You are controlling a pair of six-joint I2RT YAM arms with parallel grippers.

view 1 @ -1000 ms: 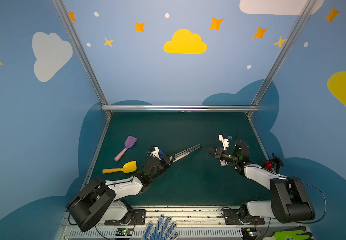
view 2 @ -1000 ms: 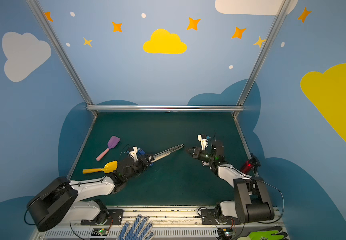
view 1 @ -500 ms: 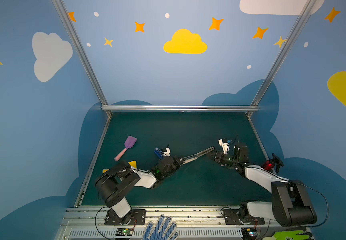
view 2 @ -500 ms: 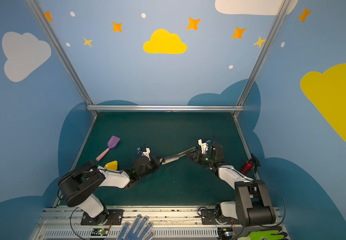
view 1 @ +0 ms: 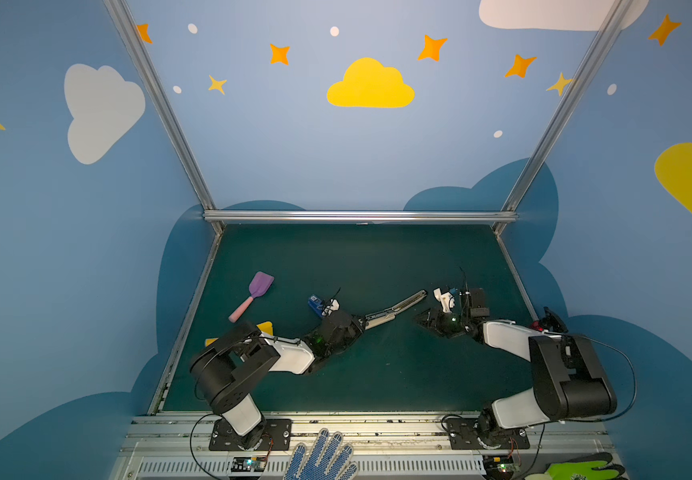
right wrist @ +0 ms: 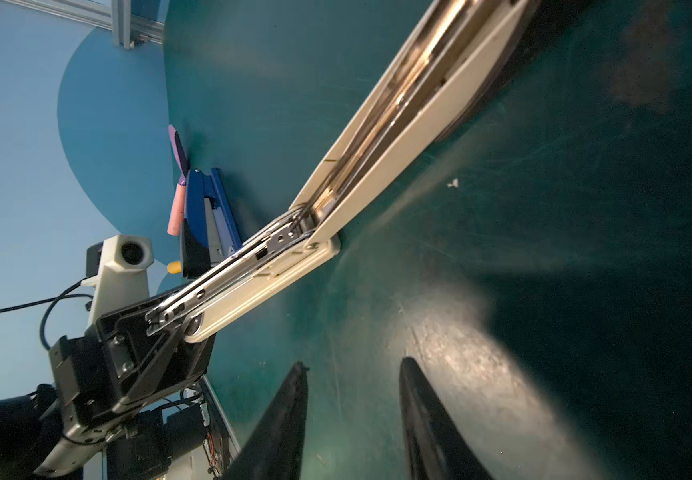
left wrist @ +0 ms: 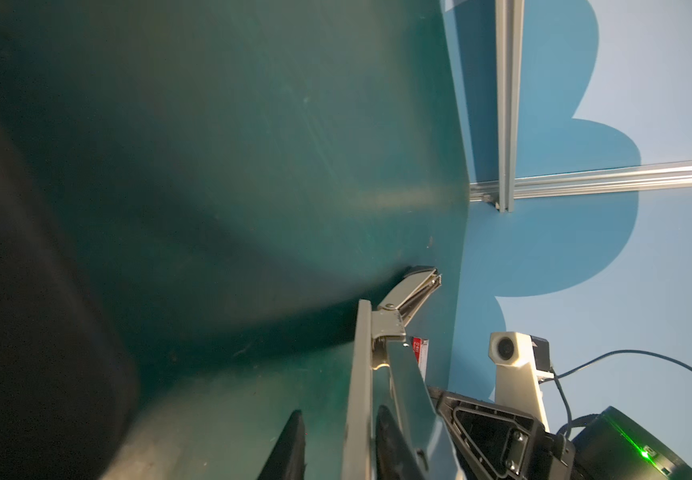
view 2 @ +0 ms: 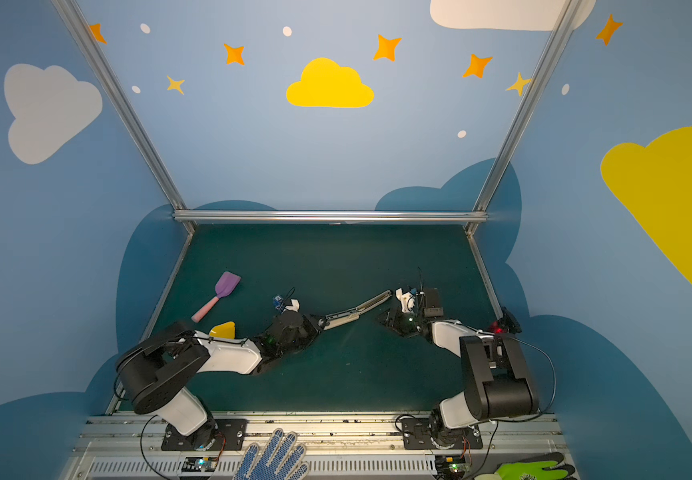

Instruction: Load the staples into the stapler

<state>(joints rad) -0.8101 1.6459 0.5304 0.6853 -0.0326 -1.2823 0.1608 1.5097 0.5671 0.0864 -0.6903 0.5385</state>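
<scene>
Stapler, hinged open, sits in your left end effector, jaws parted, one clear of it; your right end effector gapes empty nearby.

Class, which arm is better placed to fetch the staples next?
Right. The right claw is open and empty, with the staple box close by; the left claw is around the open stapler's end.
</scene>
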